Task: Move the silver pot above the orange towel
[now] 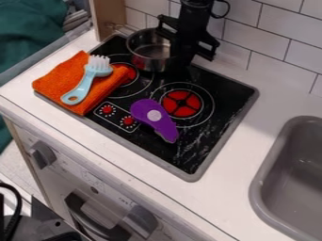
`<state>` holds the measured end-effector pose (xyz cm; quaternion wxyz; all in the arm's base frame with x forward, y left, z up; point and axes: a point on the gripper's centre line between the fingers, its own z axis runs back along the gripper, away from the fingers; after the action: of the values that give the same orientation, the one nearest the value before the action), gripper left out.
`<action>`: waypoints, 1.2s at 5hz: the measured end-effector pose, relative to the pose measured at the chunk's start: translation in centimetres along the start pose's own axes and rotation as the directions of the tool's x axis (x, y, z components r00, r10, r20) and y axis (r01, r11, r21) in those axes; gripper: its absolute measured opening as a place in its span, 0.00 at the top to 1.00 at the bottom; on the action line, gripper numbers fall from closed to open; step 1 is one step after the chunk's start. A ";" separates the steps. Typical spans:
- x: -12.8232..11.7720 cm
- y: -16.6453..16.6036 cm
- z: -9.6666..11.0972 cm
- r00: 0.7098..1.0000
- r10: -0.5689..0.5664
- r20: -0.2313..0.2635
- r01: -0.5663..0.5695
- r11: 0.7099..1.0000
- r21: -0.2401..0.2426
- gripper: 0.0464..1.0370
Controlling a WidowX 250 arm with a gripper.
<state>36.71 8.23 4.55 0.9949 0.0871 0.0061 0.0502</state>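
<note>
End effector [181, 60] at the silver pot [148, 61]; opening and grasp cannot be determined. Light-blue brush [84, 86] rests on the orange towel [58, 83].

Orange towel [55, 84], purple spoon-shaped thing [165, 126].

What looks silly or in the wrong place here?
The towel lies partly over a burner, with a brush on it, and a purple thing lies on the stove. Those don't usually go there. The stove's whitish streaks may be smears or shine; I can't tell.
</note>
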 end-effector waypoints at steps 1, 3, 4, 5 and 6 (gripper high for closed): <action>0.1 -0.1 0.0 1.000 0.012 0.005 -0.012 1.000 -0.017 0.98; 0.0 0.0 -0.1 0.998 0.062 -0.001 -0.062 0.996 -0.064 0.71; 0.2 0.4 2.0 0.996 0.070 0.060 -0.065 0.994 -0.084 0.39; -0.6 0.2 4.5 0.990 0.085 0.109 -0.075 0.993 -0.094 0.11; -1.9 -1.0 6.6 0.985 0.105 0.138 -0.088 0.988 -0.129 0.03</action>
<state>35.02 5.97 10.84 0.9926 0.0298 -0.0731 0.0923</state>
